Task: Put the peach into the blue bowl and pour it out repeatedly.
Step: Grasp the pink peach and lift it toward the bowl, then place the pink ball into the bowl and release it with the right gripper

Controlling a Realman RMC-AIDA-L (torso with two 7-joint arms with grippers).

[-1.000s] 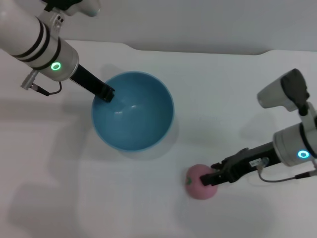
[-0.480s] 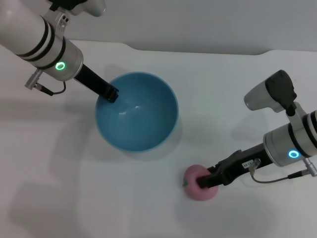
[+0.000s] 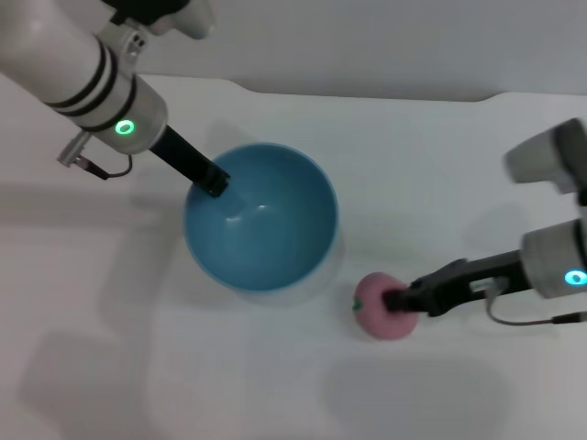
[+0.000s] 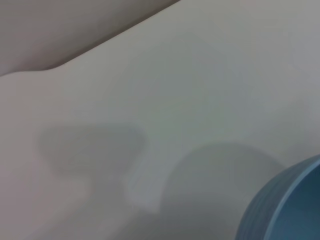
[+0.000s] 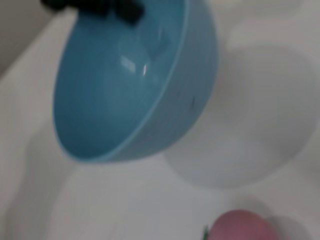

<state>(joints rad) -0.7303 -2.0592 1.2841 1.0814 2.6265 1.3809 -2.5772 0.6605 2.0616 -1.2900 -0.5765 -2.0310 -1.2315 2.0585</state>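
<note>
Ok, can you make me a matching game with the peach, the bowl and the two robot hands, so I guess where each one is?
Things:
1. peach
2. blue bowl
3. left gripper
4. right gripper

Places or states:
A. at the bowl's rim
B. held just above the table, beside the bowl
C. empty inside
D. at the pink fruit

Pairs: 1-B, 2-C, 3-A, 4-D

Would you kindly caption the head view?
Left gripper holds the blue bowl by its rim; right gripper grips the peach.
</note>
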